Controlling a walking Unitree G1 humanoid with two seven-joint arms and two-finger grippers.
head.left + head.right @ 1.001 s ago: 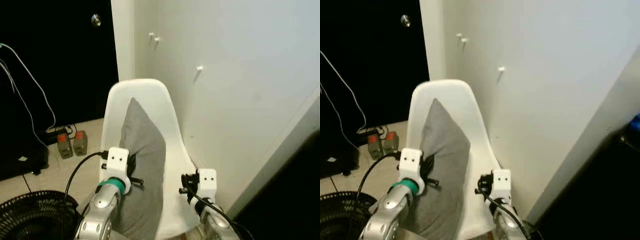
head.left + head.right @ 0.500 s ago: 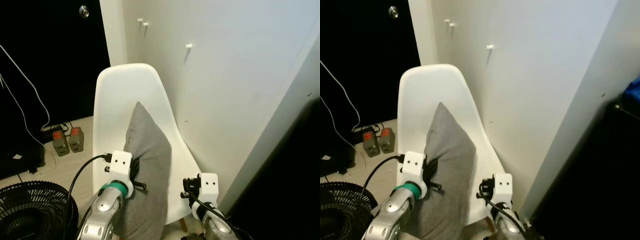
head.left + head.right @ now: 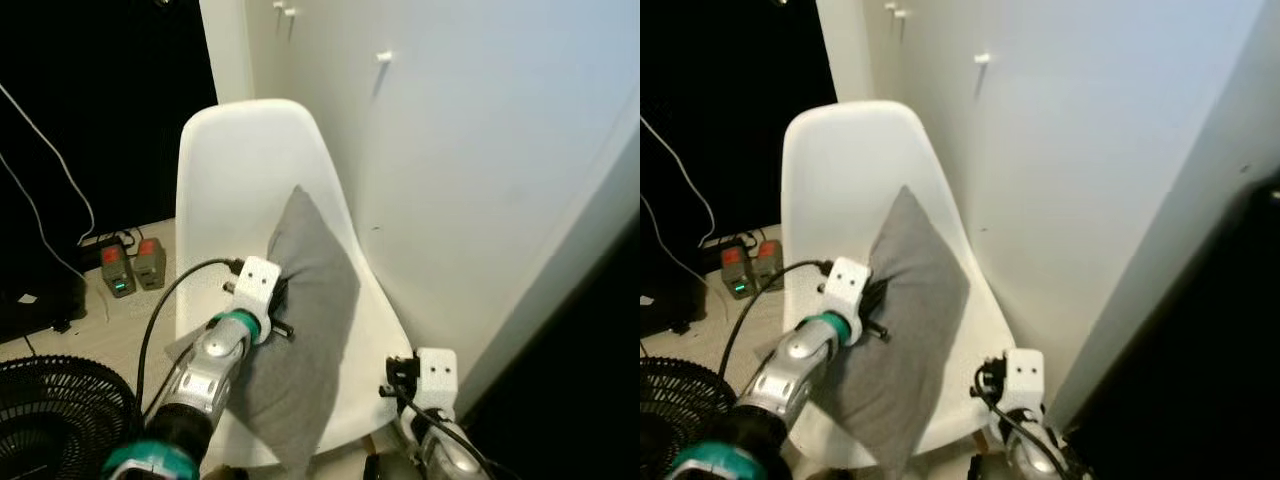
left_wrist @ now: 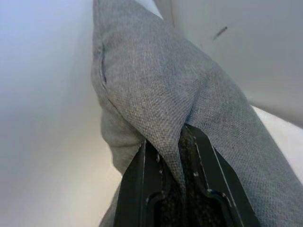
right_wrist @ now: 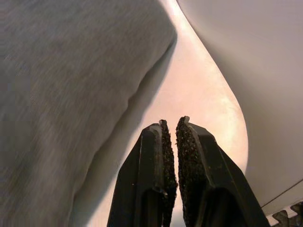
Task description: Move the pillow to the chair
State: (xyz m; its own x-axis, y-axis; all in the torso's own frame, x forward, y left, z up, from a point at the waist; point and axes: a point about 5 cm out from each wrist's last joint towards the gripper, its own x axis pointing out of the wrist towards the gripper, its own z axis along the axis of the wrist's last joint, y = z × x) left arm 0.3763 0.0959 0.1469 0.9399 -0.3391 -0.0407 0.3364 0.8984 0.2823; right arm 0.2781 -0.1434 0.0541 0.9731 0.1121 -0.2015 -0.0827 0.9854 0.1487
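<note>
A grey pillow [image 3: 305, 330] leans on edge in the white shell chair [image 3: 230, 160], its top corner against the backrest. My left gripper [image 4: 173, 142] is shut on a fold of the pillow [image 4: 189, 94] at its left edge, with the arm reaching over the seat [image 3: 225, 350]. My right gripper [image 5: 170, 130] is shut with nothing held, low by the chair's front right edge [image 5: 208, 99]. In the head views that gripper's white mount [image 3: 435, 375] shows.
A white wall [image 3: 480, 150] with small pegs stands right behind and beside the chair. A black fan cage [image 3: 50, 410] sits on the floor at lower left. Two grey battery packs [image 3: 135, 265] and cables lie by a dark opening.
My left arm has pushed the pillow deeper onto the seat, and the pillow tilted right against the backrest. The camera has moved closer to the chair. The right arm sits lower in view.
</note>
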